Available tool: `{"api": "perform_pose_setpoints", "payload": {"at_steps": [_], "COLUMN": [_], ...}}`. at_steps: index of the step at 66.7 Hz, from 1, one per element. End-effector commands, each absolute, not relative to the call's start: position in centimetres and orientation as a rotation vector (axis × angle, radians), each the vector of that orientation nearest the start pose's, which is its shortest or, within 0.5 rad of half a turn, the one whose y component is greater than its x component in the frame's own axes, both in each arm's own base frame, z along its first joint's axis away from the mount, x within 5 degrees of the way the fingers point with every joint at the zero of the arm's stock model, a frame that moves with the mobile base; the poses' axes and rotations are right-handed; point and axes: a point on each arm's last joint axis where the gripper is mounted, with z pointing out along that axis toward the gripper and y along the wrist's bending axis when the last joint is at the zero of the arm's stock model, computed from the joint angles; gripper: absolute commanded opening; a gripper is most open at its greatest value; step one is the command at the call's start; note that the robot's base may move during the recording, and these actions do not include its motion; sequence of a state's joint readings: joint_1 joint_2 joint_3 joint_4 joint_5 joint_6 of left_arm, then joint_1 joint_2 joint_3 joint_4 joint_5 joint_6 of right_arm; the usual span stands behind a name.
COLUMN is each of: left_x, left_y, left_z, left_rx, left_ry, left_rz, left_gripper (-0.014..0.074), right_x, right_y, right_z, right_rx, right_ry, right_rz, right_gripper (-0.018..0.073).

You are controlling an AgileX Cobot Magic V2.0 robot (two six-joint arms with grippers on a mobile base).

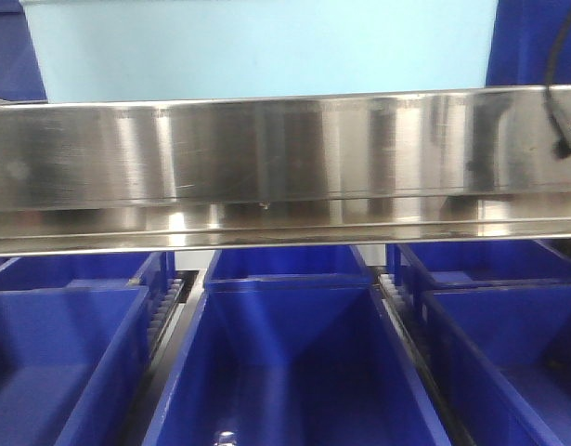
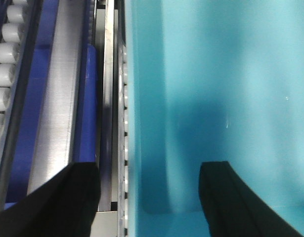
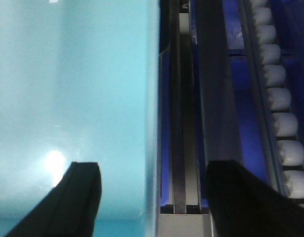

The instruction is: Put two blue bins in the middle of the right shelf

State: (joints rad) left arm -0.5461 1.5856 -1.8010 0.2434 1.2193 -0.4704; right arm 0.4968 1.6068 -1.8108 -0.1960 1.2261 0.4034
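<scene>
**Item 1. Pale sky-blue bin** (image 1: pixel 266 46): one visible, with plain smooth walls. It stands on the shelf level behind and above the stainless-steel rail (image 1: pixel 285 158), roughly centred in the front view. The rail hides its lower part. (Whether a second bin is nested inside it cannot be told.)

**Item 2. Left hand** (image 2: pixel 149 170): released, with the jaws wide apart and straddling the bin's left side wall. One black finger (image 2: pixel 75 197) is outside, over the steel channel beside the bin. The other is inside the bin's cavity. Neither pad touches the wall.

**Item 3. Right hand** (image 3: pixel 155 170): released likewise, straddling the bin's right side wall. One finger is inside the cavity and the other is outside over the neighbouring steel channel, with clear gaps on both sides of the wall.

**Item 4. Dark blue bins** (image 1: pixel 294 372): three lanes on the level beneath the rail, tops open. The middle lane lies directly below the pale bin, and a further bin sits behind the front one in each lane.

**Item 5. Roller tracks** (image 1: pixel 169 311): narrow strips of small pale wheels between the lanes.

**Item 6. White rollers** (image 2: pixel 6 74): larger ones, in rows along the outer edge of both wrist views. They lie beyond steel and dark blue strips, apart from the pale bin.

**Item 7. Black cable** (image 1: pixel 564 84): upper right of the front view, draped across the rail's top edge (it ends in a small fitting).
</scene>
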Motion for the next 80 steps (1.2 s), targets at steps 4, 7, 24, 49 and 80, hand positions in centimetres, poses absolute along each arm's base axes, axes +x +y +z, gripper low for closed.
{"api": "perform_pose_setpoints", "payload": {"at_steps": [4,7,24,49,80], "left_x": [29.8,30.0,30.8,30.8,30.8], "left_y": [-15.8,-15.7,-14.7,-14.8,-14.8], "left_z": [42.5,42.3,42.1,41.6,38.7], "left_rx": [0.104,0.099,0.047,0.047,0.061], "left_ry": [2.471,2.479,2.49,2.511,2.6], "left_rz": [-0.142,-0.146,-0.14,-0.149,-0.091], "left_gripper": [0.0351,0.0351,0.0351,0.0351,0.0351], "right_x": [30.6,30.7,31.1,31.5,31.5], "right_y": [14.5,14.6,15.1,15.3,15.3], "right_z": [42.6,42.4,41.7,39.6,39.4], "right_rx": [-0.159,-0.171,-0.199,-0.21,-0.211], "right_ry": [2.485,2.492,2.515,2.581,2.584], "right_rz": [0.171,0.178,0.191,0.151,0.147], "right_gripper": [0.0339,0.0339,0.0339,0.0339,0.0339]}}
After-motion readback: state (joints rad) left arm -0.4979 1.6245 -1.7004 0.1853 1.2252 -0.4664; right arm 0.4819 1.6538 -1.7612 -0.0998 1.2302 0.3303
